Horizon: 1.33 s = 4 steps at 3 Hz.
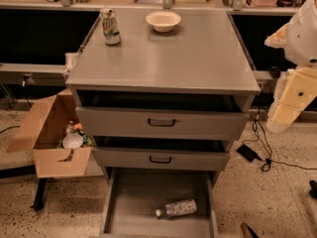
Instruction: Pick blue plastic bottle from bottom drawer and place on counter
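Scanning, we find the blue plastic bottle (pixel 179 208) lying near the bottom drawer's (pixel 141 195) front-right corner. The gripper (pixel 247 230) is at the right edge of the view, and it is fully open.

White rounded arm (pixel 306 31), cream links (pixel 297 95), cream hand (pixel 247 230) at right edge

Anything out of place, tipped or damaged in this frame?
Only mildly: the small clear bluish plastic bottle lies on its side in the open grey bottom drawer. The green-and-white can and cream bowl stand upright on the grey counter. The gripper shows at the right edge, right of the drawer.
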### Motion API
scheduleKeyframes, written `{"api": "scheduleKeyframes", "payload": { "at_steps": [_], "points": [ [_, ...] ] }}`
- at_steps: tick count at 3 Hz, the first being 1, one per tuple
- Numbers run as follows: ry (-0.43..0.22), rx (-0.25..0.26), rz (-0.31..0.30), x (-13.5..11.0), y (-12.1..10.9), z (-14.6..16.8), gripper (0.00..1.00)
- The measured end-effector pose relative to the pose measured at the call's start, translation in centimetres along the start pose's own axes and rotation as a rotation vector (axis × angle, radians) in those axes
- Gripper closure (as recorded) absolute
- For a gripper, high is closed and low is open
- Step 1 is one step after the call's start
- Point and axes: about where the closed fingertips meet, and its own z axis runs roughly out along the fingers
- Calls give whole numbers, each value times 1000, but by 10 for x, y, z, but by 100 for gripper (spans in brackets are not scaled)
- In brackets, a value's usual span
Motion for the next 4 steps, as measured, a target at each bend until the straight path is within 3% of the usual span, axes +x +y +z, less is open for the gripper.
{"api": "scheduleKeyframes", "payload": {
  "at_steps": [2,4],
  "points": [
    [16,25,1,-3,-1,-3,0],
    [-39,-99,-182,-30,46,131,0]
  ]
}}
